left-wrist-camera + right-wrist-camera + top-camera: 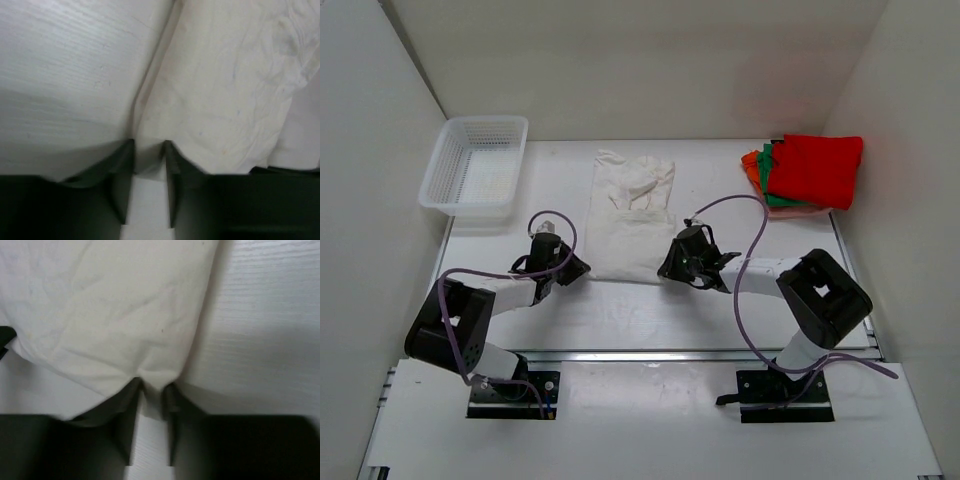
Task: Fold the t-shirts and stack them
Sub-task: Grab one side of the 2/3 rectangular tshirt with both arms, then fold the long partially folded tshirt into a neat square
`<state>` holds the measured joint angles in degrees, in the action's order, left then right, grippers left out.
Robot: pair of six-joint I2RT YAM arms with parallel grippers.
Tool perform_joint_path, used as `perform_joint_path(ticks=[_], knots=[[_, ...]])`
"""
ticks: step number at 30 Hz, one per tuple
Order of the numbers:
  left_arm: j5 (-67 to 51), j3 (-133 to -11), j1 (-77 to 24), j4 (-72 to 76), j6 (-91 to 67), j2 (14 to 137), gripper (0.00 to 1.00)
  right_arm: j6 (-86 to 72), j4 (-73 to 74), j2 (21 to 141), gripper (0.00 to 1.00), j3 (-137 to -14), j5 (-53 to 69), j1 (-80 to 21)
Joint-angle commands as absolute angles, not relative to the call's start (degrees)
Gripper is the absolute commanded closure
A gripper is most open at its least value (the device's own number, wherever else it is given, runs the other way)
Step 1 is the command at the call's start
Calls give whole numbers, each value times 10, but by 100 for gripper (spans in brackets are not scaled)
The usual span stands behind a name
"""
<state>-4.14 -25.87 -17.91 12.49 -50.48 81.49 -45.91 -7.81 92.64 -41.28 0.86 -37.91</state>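
Note:
A large white t-shirt (632, 215) lies in a long folded strip on the table's middle, its crumpled part at the far end. My left gripper (578, 268) is at its near-left corner, and the left wrist view shows the gripper (149, 145) shut on the shirt (225, 90) at its edge. My right gripper (667, 268) is at the near-right corner, and the right wrist view shows the gripper (153, 387) pinching a puckered bit of the shirt (110, 305). A folded red t-shirt (815, 168) lies on green (775, 199) and orange (751, 166) ones at the far right.
A white plastic mesh basket (470, 208) stands at the far left of the table. White walls close in the left, right and back sides. The table's near edge (670, 352) runs just in front of the arms' bases.

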Motion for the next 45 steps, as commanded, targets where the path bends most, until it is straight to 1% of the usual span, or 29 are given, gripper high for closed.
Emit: perform_joint_path(ticks=[1,2,3,5,7,10,13,14,18,19,21,23,24,25,27,29,30,31,32,33,35,36,37,39,40,42,43,44,45], knots=[[-38,-254,-191,92,-500,827,82,-459,-66,951,88,-426,18,-390],[-49,-249,-194,87,-502,821,94,-459,-59,946,95,-425,20,-389],[-49,-242,-199,79,-497,808,100,-451,-48,936,99,-417,21,-396],[-55,-241,-207,25,-477,782,100,-443,-30,914,100,-390,17,-406],[-63,-222,-216,-33,-452,741,100,-448,-13,872,100,-367,50,-412],[-77,-180,-244,-130,-445,638,100,-434,48,806,100,-332,70,-432],[-95,-129,-299,-213,-479,487,100,-431,119,733,100,-296,99,-464],[-101,-107,-310,-239,-505,460,100,-437,136,722,100,-276,113,-484],[-133,-52,-362,-324,-584,268,100,-478,174,591,100,-229,145,-544],[-132,-54,-360,-370,-598,211,100,-487,191,557,100,-228,150,-555],[-129,-82,-327,-421,-586,147,100,-481,218,512,100,-233,163,-546],[-168,-125,-280,-423,-547,131,100,-465,249,471,100,-250,193,-513],[-197,-129,-245,-407,-540,135,100,-439,252,468,100,-266,210,-470],[-209,-149,-215,-371,-523,156,100,-426,254,465,100,-272,251,-443],[-230,-179,-185,-311,-517,203,100,-374,257,482,100,-318,334,-348],[-222,-223,-191,-231,-520,276,100,-332,266,538,100,-364,367,-300],[-201,-236,-205,-182,-520,303,100,-306,280,551,100,-399,371,-276],[-195,-264,-213,-141,-509,358,100,-286,282,588,100,-428,369,-266],[-187,-304,-218,-121,-493,420,100,-275,276,618,100,-441,379,-246],[-189,-321,-214,-94,-484,453,100,-269,266,631,100,-465,388,-224],[-218,-386,-184,-29,-465,579,100,-257,250,694,100,-500,395,-195],[-231,-411,-179,-15,-455,608,100,-254,244,723,100,-529,392,-181],[-231,-427,-161,18,-454,663,100,-251,242,741,100,-558,394,-166],[-244,-507,-135,39,-436,785,100,-247,228,801,100,-590,391,-143],[-235,-533,-128,43,-429,816,100,-254,206,816,100,-605,397,-130],[-236,-633,-125,43,-414,948,100,-265,161,881,100,-625,395,-106],[-239,-687,-122,42,-410,982,95,-267,139,907,100,-642,390,-92],[-245,-712,-118,40,-413,1050,82,-271,134,947,100,-673,378,-86],[-267,-755,-111,54,-424,1111,74,-265,123,989,100,-688,350,-74]])
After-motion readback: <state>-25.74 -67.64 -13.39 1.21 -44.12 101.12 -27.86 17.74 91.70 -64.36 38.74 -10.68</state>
